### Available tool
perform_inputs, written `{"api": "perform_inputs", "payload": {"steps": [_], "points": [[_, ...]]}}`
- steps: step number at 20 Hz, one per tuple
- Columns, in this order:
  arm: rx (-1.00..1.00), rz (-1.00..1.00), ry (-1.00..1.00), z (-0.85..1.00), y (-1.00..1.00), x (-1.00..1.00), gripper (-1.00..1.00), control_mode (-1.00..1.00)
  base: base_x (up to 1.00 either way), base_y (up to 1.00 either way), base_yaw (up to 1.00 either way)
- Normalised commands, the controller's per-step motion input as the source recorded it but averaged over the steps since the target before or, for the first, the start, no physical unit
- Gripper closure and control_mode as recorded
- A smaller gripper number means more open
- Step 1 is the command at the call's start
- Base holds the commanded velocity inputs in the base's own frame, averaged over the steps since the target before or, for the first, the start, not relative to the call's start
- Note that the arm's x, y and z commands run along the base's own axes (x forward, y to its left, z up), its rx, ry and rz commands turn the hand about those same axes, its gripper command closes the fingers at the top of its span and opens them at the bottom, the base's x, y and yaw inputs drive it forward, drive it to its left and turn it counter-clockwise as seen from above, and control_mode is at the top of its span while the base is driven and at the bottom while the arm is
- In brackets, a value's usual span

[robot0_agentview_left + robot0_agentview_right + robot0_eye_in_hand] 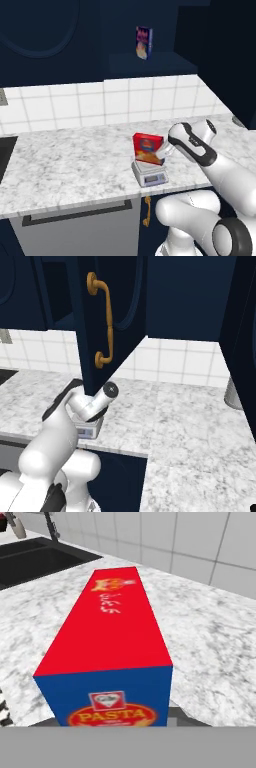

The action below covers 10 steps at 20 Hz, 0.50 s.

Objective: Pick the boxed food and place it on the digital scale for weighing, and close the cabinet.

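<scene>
A: Where is the boxed food (147, 148)?

B: It stands upright on the digital scale (149, 174), at the counter's (70, 160) front edge, its long side running away from the hand.

A: And the gripper (165, 150)?

B: It sits right against the box's right edge; whether it clamps the box, the pictures cannot tell.

A: Next?

B: Probably the cabinet door (107, 326), hanging open above the arm, gold handle (102, 321) facing right.
</scene>
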Motion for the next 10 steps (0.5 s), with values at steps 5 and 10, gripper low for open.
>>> {"api": "perform_inputs", "payload": {"steps": [5, 10], "points": [[0.00, 0.00, -0.02, -0.15, -0.16, -0.03, -1.00, -1.00, 0.00, 0.00, 0.00], [0.00, 0.00, 0.00, -0.01, 0.00, 0.00, -1.00, -1.00, 0.00, 0.00, 0.00]]}}
